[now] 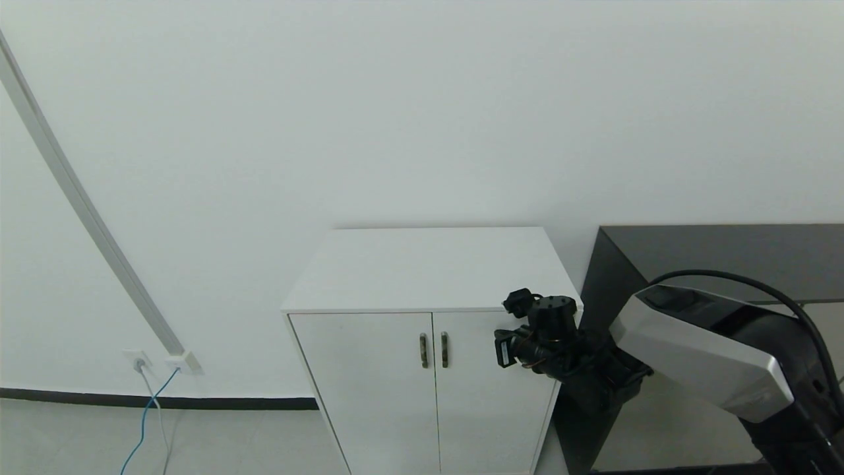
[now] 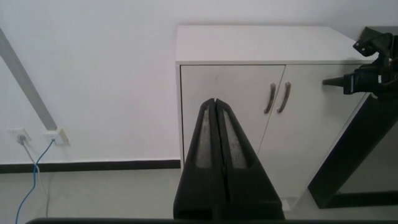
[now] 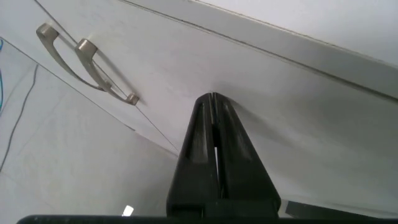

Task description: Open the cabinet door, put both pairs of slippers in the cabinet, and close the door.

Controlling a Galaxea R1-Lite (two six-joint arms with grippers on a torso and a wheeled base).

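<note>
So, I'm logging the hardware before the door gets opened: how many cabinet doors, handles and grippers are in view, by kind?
Cabinet doors: 2, both shut
Handles: 2
Grippers: 2, the left gripper and the right gripper
Total: 6
</note>
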